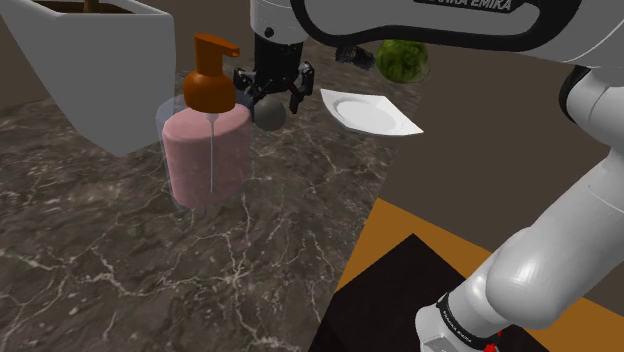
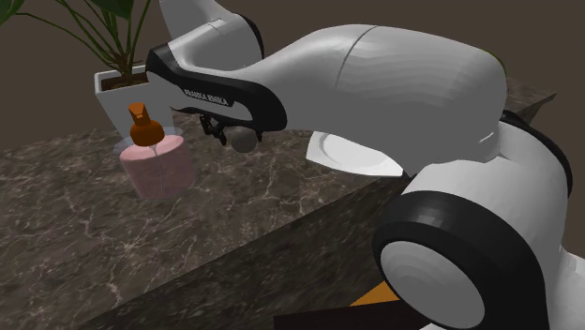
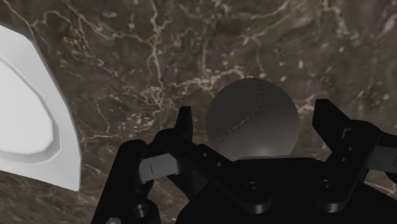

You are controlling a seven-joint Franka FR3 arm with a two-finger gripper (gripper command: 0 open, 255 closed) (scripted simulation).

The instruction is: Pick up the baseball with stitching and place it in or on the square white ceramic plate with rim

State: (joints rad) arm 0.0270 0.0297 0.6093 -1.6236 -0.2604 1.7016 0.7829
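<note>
Table (image 1: 120, 260): dark stone, marble-like, pale veining; smooth, faint sheen.
Baseball (image 3: 253, 121): grey, matt; one dark stitched seam.
Plate (image 1: 400, 128): white, smooth, uniform; material not discernible.
Soap dispenser (image 1: 205, 150): clear glossy shell, pink contents, orange pump.
Tool (image 1: 272, 98): black, matt.

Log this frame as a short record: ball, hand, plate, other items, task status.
ball: grey, stitched, between the hand's fingers; resting on the counter or just above it, cannot tell
hand: open, one finger on each side of the ball, with gaps
plate: white, square, empty, to the shoulder view's right of the ball
other: pink pump bottle with orange top, to the shoulder view's left of the ball; white planter; green round thing beyond the plate
status: ball not yet gripped, not on the plate
</note>
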